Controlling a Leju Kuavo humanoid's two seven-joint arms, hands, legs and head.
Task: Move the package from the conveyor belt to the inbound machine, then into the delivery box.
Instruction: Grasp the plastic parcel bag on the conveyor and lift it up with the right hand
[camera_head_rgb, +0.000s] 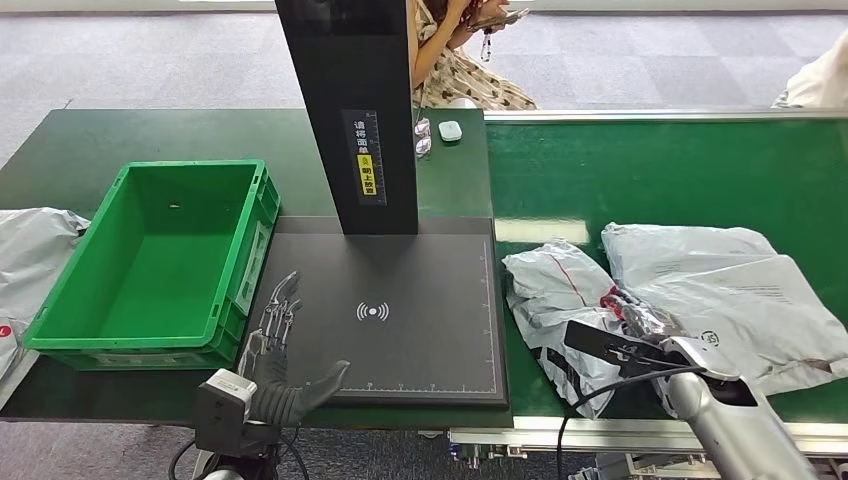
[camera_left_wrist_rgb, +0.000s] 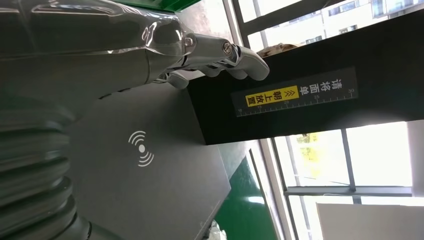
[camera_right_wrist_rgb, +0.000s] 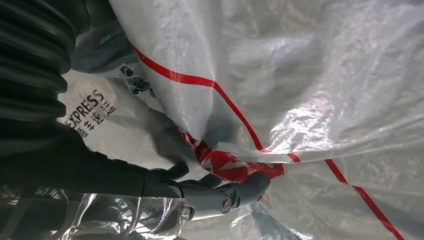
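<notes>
Grey carpet (camera_head_rgb: 150, 55) covers the floor beyond the dark green bench (camera_head_rgb: 90, 150). A person in a patterned dress (camera_head_rgb: 465, 70) sits on that carpet at the bench's far edge. In the left wrist view, tall windows (camera_left_wrist_rgb: 370, 160) with dark frames let in bright daylight.

Three grey packages (camera_head_rgb: 556, 290), one green crate (camera_head_rgb: 160, 262).

robot hand (camera_left_wrist_rgb: 150, 55) spread above inbound machine (camera_left_wrist_rgb: 150, 185), black column (camera_left_wrist_rgb: 310, 100)
</notes>
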